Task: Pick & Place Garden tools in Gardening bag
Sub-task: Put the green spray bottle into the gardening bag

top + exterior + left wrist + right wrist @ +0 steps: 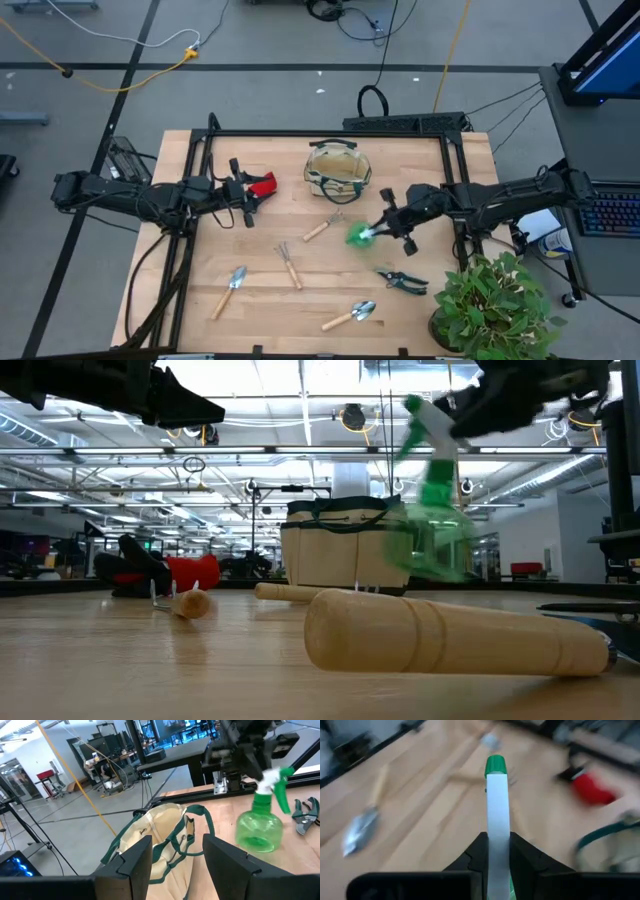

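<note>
My right gripper [385, 226] is shut on a green spray bottle with a white head [358, 235], right of the table's middle; the bottle also shows in the low view [435, 490] and in the left wrist view [259, 825]. The tan gardening bag with green trim [338, 170] stands upright at the far middle. My left gripper [172, 855] is open and empty, above the table beside a red item [262, 184] that lies on the wood. Two hand forks [322, 226] [290, 265], two trowels [229, 290] [350, 316] and black pruning shears [402, 280] lie flat. My right gripper pinches the bottle's white spray head [497, 820] between its two fingers, behind the green nozzle [495, 764]. The fingers come from the table's right, slanting down, and lie along the head. The green body [440, 530] hangs tilted below the gripper, seemingly clear of the table.
A leafy potted plant [490, 305] stands at the near right corner, next to the shears. A black frame [330, 133] runs along the table's far and side edges. Bare wood lies between the bag and the forks.
</note>
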